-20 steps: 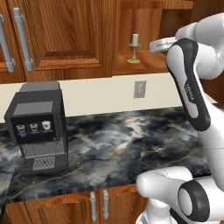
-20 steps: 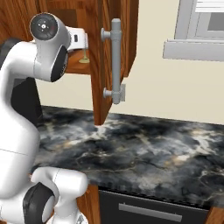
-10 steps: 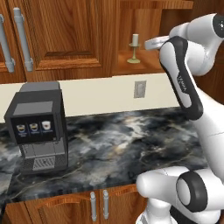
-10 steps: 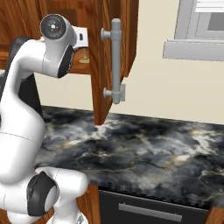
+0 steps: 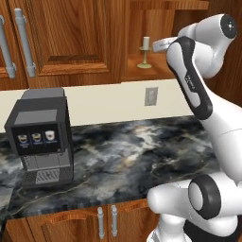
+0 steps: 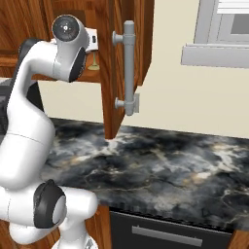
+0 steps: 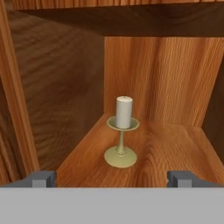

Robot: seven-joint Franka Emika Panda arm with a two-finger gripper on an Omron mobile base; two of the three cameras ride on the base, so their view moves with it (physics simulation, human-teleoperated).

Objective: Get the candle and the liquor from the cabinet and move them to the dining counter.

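You are reaching for the short cream candle in its olive-gold holder (image 7: 121,131), upright on the reddish-brown wooden cabinet's shelf (image 7: 175,148), at twelve o'clock ahead of your spread, empty jaws. Next, advance and close around its stem.

candle (image 6: 92,61) mostly behind the arm in the right base view, perhaps only its foot visible

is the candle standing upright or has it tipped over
Upright. In the hand view the candle stands on its round foot on the cabinet shelf, stem vertical and cream stick pointing straight up.
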